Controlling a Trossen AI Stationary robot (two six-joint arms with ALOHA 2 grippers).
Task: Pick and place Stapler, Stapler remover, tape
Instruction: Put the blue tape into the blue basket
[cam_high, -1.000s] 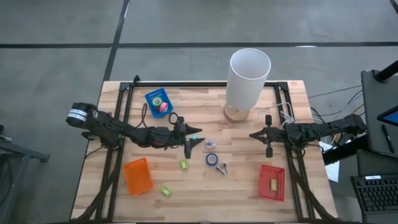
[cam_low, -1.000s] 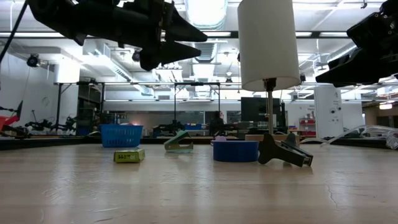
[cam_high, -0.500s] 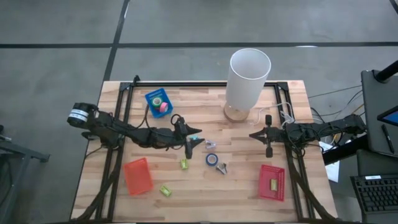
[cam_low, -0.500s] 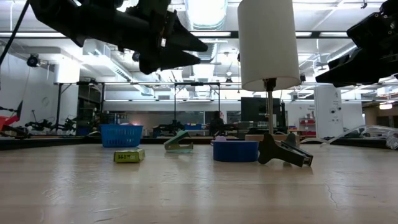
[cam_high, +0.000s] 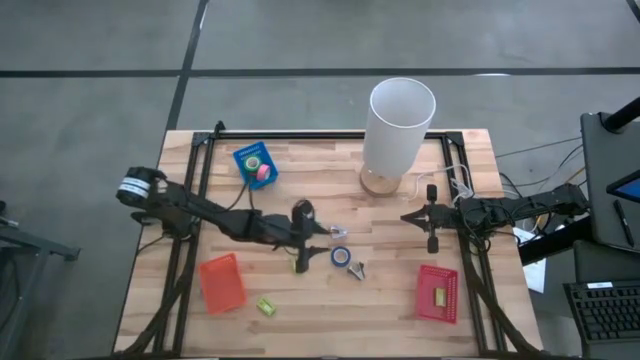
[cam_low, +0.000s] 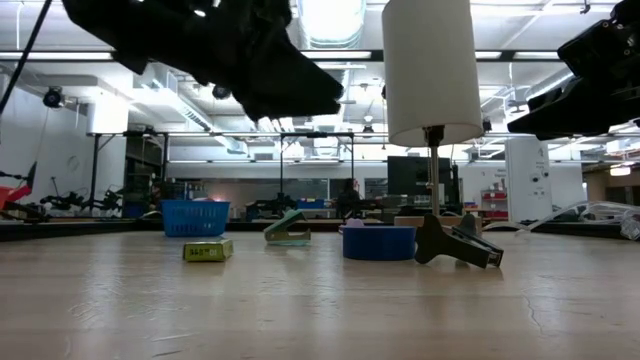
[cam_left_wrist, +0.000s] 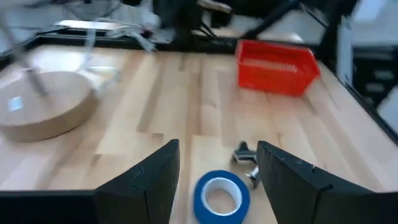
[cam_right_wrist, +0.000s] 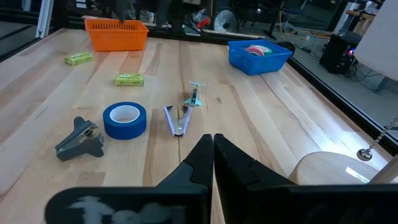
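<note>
Now the left gripper (cam_high: 304, 243) hovers mid-table, jaws half open and empty, just beside the blue ring-shaped tape roll (cam_high: 341, 256) lying flat on the wooden table (cam_high: 390, 300). The dark metal staple remover (cam_high: 357, 270) sits beside it. Right gripper (cam_high: 431, 240) waits near the red basket (cam_high: 437, 293), jaws pressed together.

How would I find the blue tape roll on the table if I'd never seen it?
Start at the tall white lamp at the back of the wooden table, then look toward the middle of the table. There lies the blue tape roll, flat, right in front of the left gripper. It is the only blue ring with a pale core; its neighbours are small metal pieces.
</note>
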